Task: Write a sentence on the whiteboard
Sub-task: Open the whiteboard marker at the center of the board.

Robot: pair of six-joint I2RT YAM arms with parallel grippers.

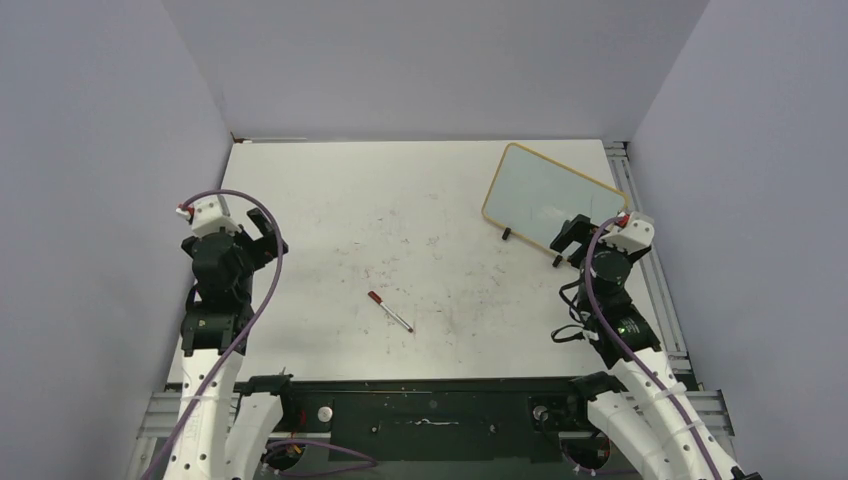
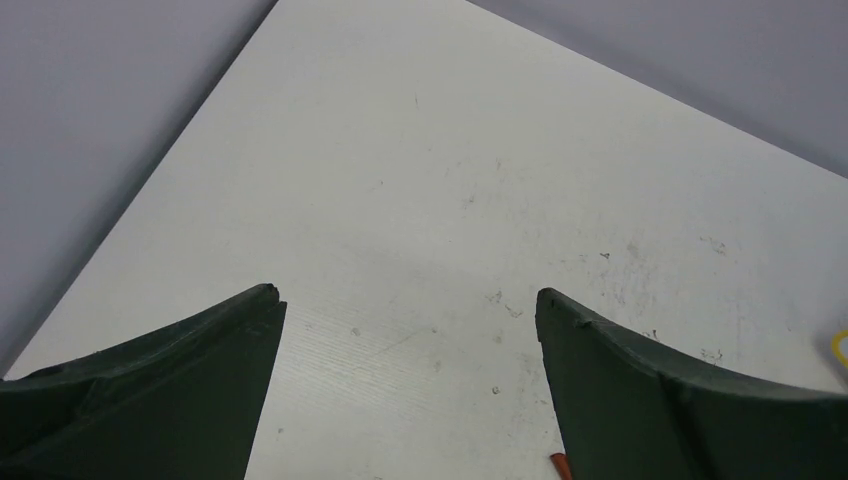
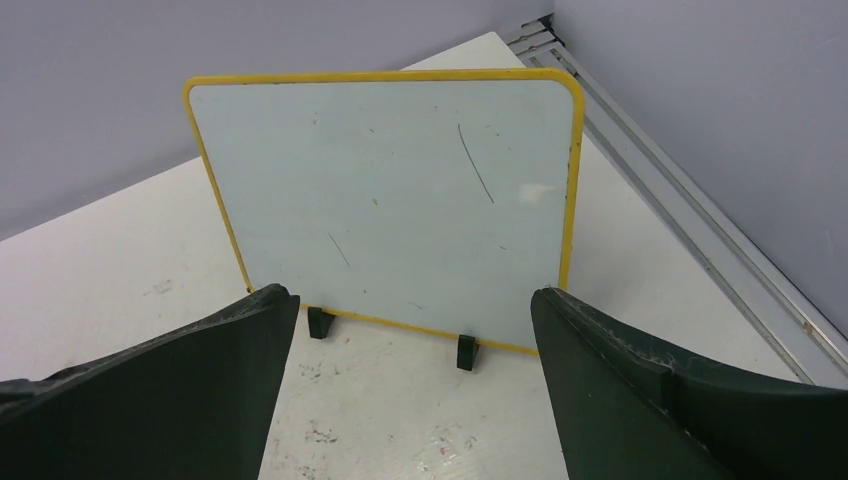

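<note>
The whiteboard (image 1: 548, 200) stands on its 2 feet (image 3: 320, 322) at the far right of the table (image 1: 330, 190), with the right gripper (image 1: 571, 236) just before it. A marker pen (image 1: 389, 311) lies near the table's middle, between the 2 arms. The left gripper (image 1: 264, 236) hangs over the left side, well apart from both.

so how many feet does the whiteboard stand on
2, under the whiteboard, right wrist view: left foot near its left corner, right foot past the middle. The right end effector hides the right corner, so another may be hidden.
</note>
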